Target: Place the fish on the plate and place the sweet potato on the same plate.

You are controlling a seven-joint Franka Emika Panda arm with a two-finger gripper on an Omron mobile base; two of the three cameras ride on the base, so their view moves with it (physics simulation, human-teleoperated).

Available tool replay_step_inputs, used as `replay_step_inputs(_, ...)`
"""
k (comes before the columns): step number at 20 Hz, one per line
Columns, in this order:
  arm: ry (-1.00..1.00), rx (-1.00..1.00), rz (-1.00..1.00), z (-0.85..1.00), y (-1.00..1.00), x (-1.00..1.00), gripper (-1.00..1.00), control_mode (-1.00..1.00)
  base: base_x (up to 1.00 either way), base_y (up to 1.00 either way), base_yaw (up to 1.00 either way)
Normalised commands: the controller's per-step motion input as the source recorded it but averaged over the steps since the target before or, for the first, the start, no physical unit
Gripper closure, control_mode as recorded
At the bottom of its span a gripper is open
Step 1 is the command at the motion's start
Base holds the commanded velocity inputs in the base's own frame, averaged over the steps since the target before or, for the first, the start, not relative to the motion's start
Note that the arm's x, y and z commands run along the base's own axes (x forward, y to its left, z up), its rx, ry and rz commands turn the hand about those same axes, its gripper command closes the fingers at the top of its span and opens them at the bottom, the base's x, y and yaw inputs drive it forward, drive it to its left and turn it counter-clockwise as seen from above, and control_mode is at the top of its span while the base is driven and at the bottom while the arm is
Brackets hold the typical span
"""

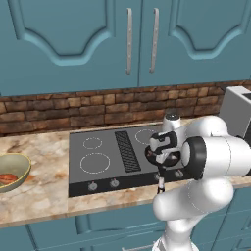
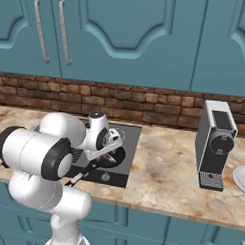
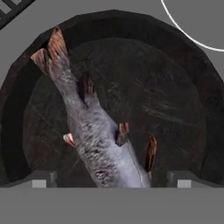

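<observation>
Neither of the 2 placements is done yet. The fish (image 3: 96, 131) is lying in the black frying pan (image 3: 183, 109) on the cooktop (image 1: 105, 157), and the end effector (image 3: 111, 179) is hanging just above it with its jaws spread wide, 1 fingertip (image 3: 41, 179) showing on each side of the fish's body and nothing gripped. By the look of it the robot is lining up to grasp the fish, so both transfers are remaining.

The sweet potato (image 1: 7, 178) appears to be sitting in the yellowish-green bowl (image 1: 17, 164) at the far left of the worktop (image 1: 44, 196), well apart from the pan. The plate (image 2: 241, 177) is sitting on the worktop at the far right, beyond the coffee machine (image 2: 216, 143), with nothing visible on it.

The plate is being cut off by the frame edge, so most of its surface is out of sight. The sweet potato is small and partly cut off too, so its identity is a judgement. In both base views the arm's own body is covering much of the pan, and the fish's head is running out of the hand view's bottom.
</observation>
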Motion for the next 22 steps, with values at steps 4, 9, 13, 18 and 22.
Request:
replay_step_inputs(4,-0.02,0.0,0.0,-0.16,0.0,0.0,-1.0,-1.0,0.0,0.0,0.0)
replay_step_inputs(9,-0.03,0.0,0.0,-0.13,0.0,0.04,-1.0,-1.0,0.0,0.0,0.0)
replay_step_inputs(13,-0.01,0.0,0.0,-0.13,0.0,0.16,-1.0,-1.0,0.0,0.0,0.0)
replay_step_inputs(18,-0.01,0.0,0.0,0.0,0.0,0.0,1.0,-1.0,0.0,0.0,0.0)
replay_step_inputs(22,-0.11,0.01,-0.04,0.66,0.0,-0.03,1.0,-1.0,0.0,0.0,0.0)
